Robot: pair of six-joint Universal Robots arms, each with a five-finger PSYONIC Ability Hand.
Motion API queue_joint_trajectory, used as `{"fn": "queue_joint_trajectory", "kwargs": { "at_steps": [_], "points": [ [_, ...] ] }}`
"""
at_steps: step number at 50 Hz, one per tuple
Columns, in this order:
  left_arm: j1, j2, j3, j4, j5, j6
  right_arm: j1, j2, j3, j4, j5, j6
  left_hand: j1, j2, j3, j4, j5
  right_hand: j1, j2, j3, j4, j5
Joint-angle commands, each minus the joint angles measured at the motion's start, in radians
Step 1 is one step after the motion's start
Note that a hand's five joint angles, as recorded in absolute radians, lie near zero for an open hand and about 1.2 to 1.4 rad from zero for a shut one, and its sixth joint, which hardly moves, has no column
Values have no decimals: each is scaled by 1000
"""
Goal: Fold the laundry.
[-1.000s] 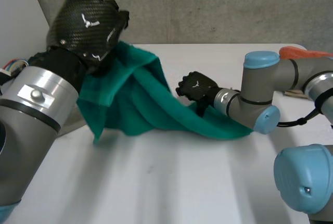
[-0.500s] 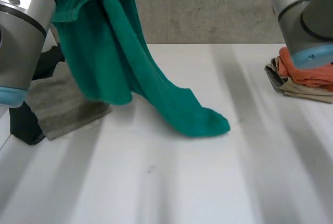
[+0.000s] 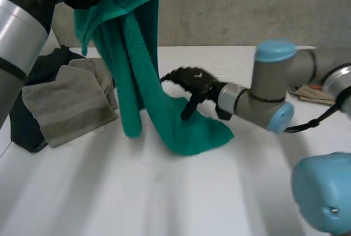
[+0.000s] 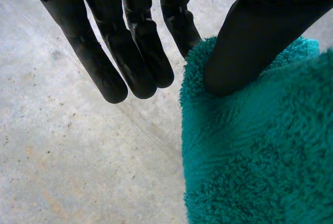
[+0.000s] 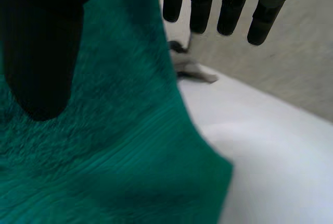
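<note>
Across the white table the green terry towel is the biggest thing in play. It hangs in a long twisted drape from high at my left side, and its lower end lies crumpled on the tabletop near the middle. Beside it, towards the table's left edge, sits a pile of folded grey towels on a dark cloth.

My left hand holds the towel's top edge aloft. Its thumb is pressed into the terry against the nearest finger, and the other fingers are straight and free of the cloth. My right hand is at the lower end with fingers straight and spread and the thumb over the terry, nothing clamped.

I judge the towel light, thick and floppy, with a pile that grips well. It will sag and twist rather than hold a line. The place to take hold is a lower corner or the hem beside it, pinched, so both hands can stretch one edge flat.
</note>
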Motion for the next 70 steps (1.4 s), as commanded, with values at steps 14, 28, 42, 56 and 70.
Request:
{"fn": "queue_joint_trajectory", "kwargs": {
  "at_steps": [14, 28, 42, 56, 70],
  "points": [
    [128, -4, 3, 16, 29, -7, -9, -100, -164, -343, 493, 125, 232, 197, 204, 195, 243, 1078, 1080, 1083, 1085, 1091],
    [129, -303, 195, 41, -49, -106, -187, -620, 462, -459, 465, 41, 232, 197, 204, 195, 243, 1078, 1080, 1083, 1085, 1091],
    [149, -718, 190, -5, 15, -183, -210, -634, 1197, -681, 333, -358, 232, 197, 204, 195, 243, 1078, 1080, 1083, 1085, 1091],
    [159, -746, 244, -197, -12, -17, -210, -690, 1157, -606, 401, -405, -730, -765, -758, -767, -719, 80, 81, 84, 86, 92],
    [-50, -659, 227, -286, -186, -96, -266, -491, 568, 99, 381, -494, -916, -951, -943, -953, -904, 27, 28, 31, 33, 39]
  ]
}}
